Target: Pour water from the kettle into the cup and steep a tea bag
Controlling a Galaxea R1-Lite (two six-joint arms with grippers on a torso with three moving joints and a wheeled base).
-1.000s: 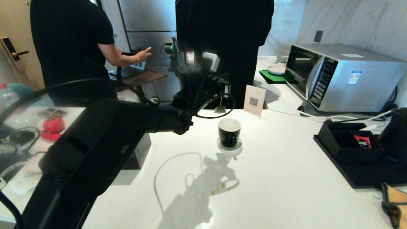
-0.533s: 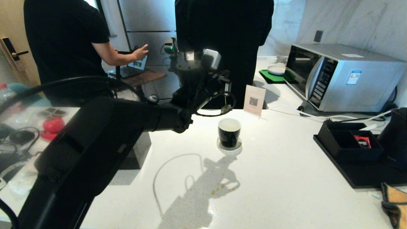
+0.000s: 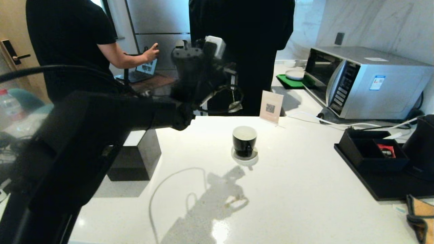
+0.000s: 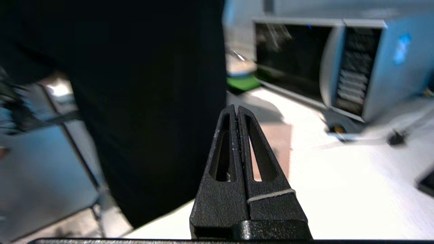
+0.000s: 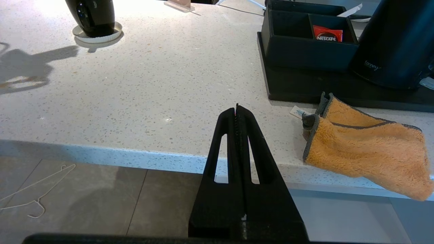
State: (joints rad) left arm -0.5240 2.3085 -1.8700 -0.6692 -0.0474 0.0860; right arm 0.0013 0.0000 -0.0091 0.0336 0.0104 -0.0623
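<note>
- Left gripper (image 3: 233, 78), fingers pressed together pinching the string, hangs the tea bag (image 3: 234, 107) beyond the cup (image 3: 244, 141).
- Bring it over the cup, then lower gently.
- Kettle (image 3: 421, 145) stands far right of the cup.

kettle (image 3: 422, 145) cut off at right edge; towel (image 3: 420, 217) partly cropped.

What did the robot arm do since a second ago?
The left gripper rose and drew back from above the cup, lifting the tea bag hanging on its string. The fingers stayed pinched shut. The cup, saucer and kettle did not move.
</note>
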